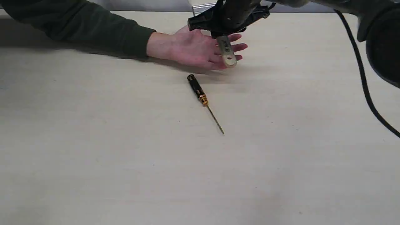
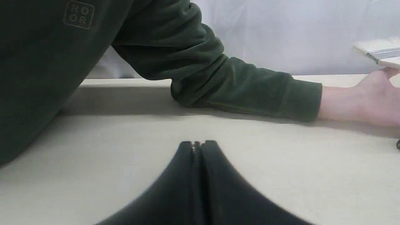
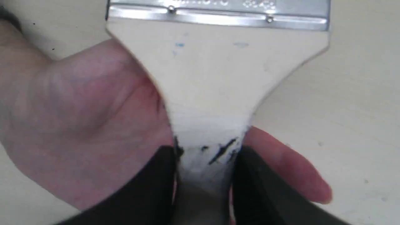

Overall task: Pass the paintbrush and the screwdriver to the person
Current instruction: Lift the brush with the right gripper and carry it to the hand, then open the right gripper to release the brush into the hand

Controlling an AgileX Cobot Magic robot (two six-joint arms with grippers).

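Observation:
My right gripper [image 1: 223, 36] is shut on the paintbrush [image 1: 227, 51] and holds it just above the person's open hand [image 1: 193, 48]. The wooden handle end with its hole points toward the camera in the exterior view. In the right wrist view the black fingers [image 3: 156, 184] clamp the narrow handle [image 3: 215, 93], with the silver ferrule [image 3: 218, 12] beyond and the palm [image 3: 87, 125] underneath. The screwdriver [image 1: 203, 98] lies on the table in front of the hand, black handle toward it. My left gripper [image 2: 197, 145] is shut and empty, well above the table.
The person's dark green sleeve [image 1: 78, 28] stretches across the far left of the light table [image 1: 125, 156]. A black cable [image 1: 362, 78] hangs from the right arm at the right side. The far table edge [image 1: 140, 12] runs behind the hand.

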